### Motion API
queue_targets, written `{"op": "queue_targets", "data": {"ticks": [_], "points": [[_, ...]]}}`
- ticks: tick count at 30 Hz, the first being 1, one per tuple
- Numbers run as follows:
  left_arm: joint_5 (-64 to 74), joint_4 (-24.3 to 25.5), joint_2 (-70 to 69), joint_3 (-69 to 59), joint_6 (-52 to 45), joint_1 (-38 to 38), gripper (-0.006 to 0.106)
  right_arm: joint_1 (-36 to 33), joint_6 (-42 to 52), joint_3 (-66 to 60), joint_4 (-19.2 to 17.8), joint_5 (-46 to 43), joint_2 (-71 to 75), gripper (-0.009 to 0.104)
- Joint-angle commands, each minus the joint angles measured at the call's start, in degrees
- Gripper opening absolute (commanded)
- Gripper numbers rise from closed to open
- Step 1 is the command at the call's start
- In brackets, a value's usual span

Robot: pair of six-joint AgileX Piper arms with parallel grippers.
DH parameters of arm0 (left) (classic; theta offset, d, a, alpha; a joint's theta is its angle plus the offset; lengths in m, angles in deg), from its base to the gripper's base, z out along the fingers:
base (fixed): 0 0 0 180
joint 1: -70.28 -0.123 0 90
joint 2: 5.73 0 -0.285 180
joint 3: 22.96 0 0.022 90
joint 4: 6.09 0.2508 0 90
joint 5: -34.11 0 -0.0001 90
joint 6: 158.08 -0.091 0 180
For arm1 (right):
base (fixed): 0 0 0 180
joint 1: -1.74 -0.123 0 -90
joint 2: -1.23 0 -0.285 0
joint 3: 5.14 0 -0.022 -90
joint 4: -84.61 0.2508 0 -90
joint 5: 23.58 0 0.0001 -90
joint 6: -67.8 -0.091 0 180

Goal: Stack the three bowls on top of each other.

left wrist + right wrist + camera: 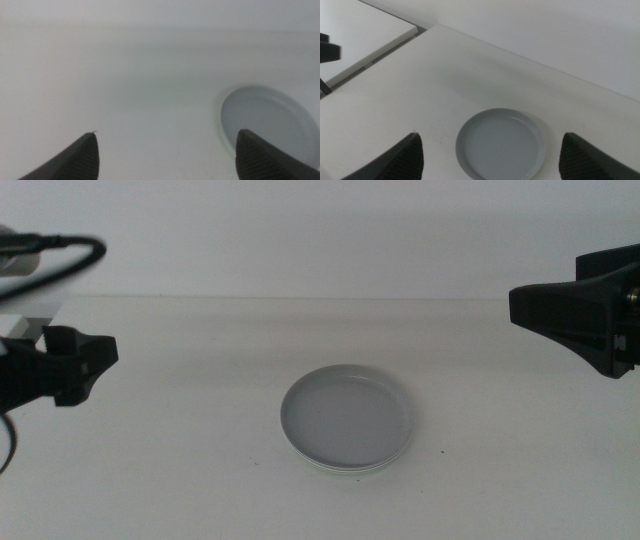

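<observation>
bowls (348,420) stacked mid-table between both open, raised end effectors.

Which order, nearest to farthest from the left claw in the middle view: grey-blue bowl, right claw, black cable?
From the left claw:
1. black cable, just above it at the left edge.
2. grey-blue bowl, at the table's centre.
3. right claw, at the far right side.

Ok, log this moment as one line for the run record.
stack: grey-blue bowl on top, paler rim beneath, mid-table | left gripper: open, empty, left of stack | right gripper: open, empty, raised at right | table
</observation>
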Motion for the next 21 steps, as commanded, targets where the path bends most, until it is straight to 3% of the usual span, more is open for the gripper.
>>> {"op": "queue_targets", "data": {"ticks": [1, 3, 6, 13, 15, 21], "points": [[-3.88, -0.48, -3.74, -1.65, -2.73, 1.87, 0.094, 0.41, -0.55, -0.07, 0.35, -0.40, 0.21, 0.079], [-6.87, 0.07, -6.35, -2.09, -3.11, 3.56, 0.094, 0.41, -2.11, -0.07, -0.05, -0.40, 0.21, 0.079], [-11.34, 0.04, -8.08, -2.36, -3.60, 6.88, 0.094, 0.41, -6.18, -0.07, -4.20, -3.15, 0.21, 0.079], [-18.37, -0.73, -7.67, -2.36, -5.42, 8.53, 0.094, 0.49, -25.63, -0.07, -24.93, -8.44, 0.21, 0.079], [-20.54, -0.73, -7.58, -2.36, -5.42, 8.53, 0.094, 1.39, -29.10, -0.07, -28.86, -7.82, 0.21, 0.079], [-21.40, 0.82, -7.58, -2.36, -5.42, 8.53, 0.094, 8.68, -29.87, -0.07, -29.36, -8.03, 0.21, 0.079]]}}
